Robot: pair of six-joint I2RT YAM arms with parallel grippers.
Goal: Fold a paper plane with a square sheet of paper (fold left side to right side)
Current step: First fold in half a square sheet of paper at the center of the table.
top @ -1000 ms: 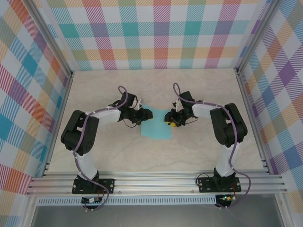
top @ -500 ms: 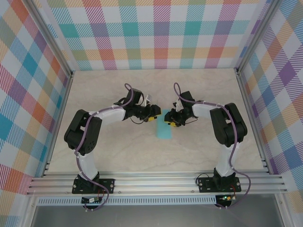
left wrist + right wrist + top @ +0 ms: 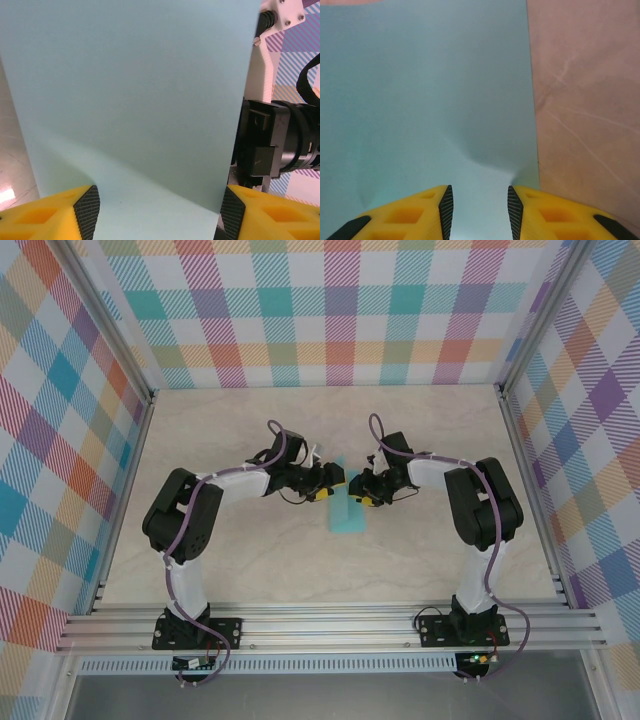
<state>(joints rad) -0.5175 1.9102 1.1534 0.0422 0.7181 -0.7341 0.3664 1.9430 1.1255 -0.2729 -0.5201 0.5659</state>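
Observation:
The square sheet of paper (image 3: 347,516) is turquoise-blue and shows from above as a narrow upright strip between the two grippers, its left side brought over toward the right. My left gripper (image 3: 337,483) is at the strip's left edge near its top. In the left wrist view the left gripper (image 3: 160,214) stands open, and the raised paper (image 3: 135,100) spans the space between its pads. My right gripper (image 3: 358,491) is at the strip's right edge. The right gripper (image 3: 479,212) has a gap between its jaws and sits low over the paper (image 3: 420,90), which bulges just ahead of it.
The pale marbled tabletop (image 3: 250,560) lies all round the sheet and shows bare beside the paper's right edge (image 3: 585,125). Checked walls (image 3: 330,310) and aluminium rails close in the work area. The right arm's black wrist (image 3: 280,145) is close in front of my left gripper.
My left gripper has swung right, carrying the sheet's left side over, so the square now looks like a narrow strip. Its jaws have widened. The right gripper has stayed in place.

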